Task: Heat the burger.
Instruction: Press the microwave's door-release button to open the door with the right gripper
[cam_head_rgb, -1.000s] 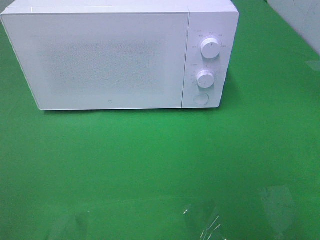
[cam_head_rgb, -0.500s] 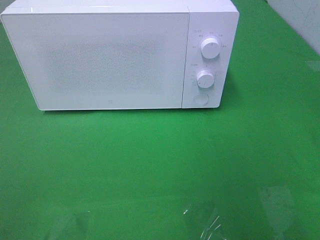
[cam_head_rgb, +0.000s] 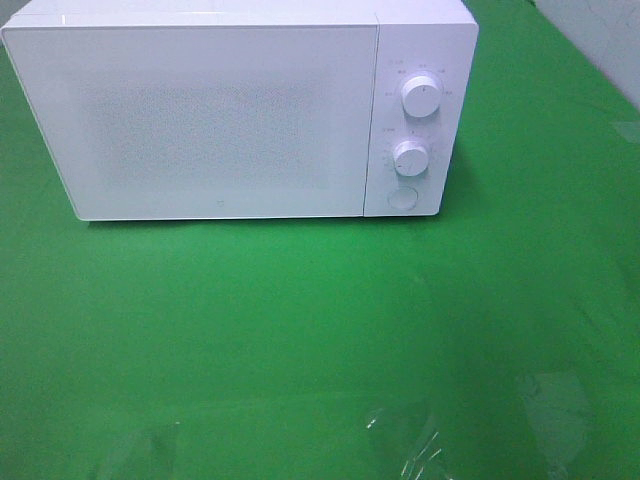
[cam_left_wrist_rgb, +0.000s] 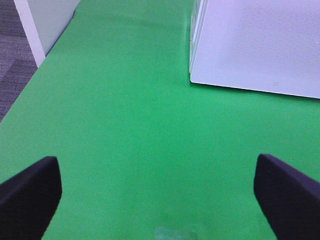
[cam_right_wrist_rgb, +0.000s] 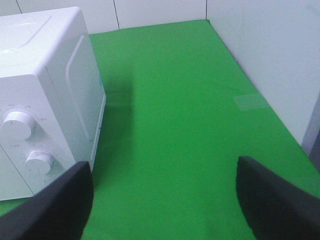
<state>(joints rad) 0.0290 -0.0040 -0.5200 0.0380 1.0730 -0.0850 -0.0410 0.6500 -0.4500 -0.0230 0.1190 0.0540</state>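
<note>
We're looking down on the green table (cam_head_rgb: 300, 330), and the white microwave (cam_head_rgb: 240, 110) sits at 12 o'clock, its door (cam_head_rgb: 200, 120) shut flat. On its 3 o'clock side we see the control panel: upper knob (cam_head_rgb: 421, 97), lower knob (cam_head_rgb: 411, 157) and, at the panel's 6 o'clock, a round button (cam_head_rgb: 402, 198). The burger shows in none of our views, so we cannot tell where it is. Over to the left gripper (cam_left_wrist_rgb: 159, 195): jaws spread wide, black fingers (cam_left_wrist_rgb: 30, 195) well apart, only green cloth between them, with the microwave's front ahead. The right gripper (cam_right_wrist_rgb: 165, 202) is spread wide too, its fingers (cam_right_wrist_rgb: 272, 200) holding nothing, with the knob end of the microwave near one finger. Shiny clear patches (cam_head_rgb: 400, 440) glint at the table's 6 o'clock.
</note>
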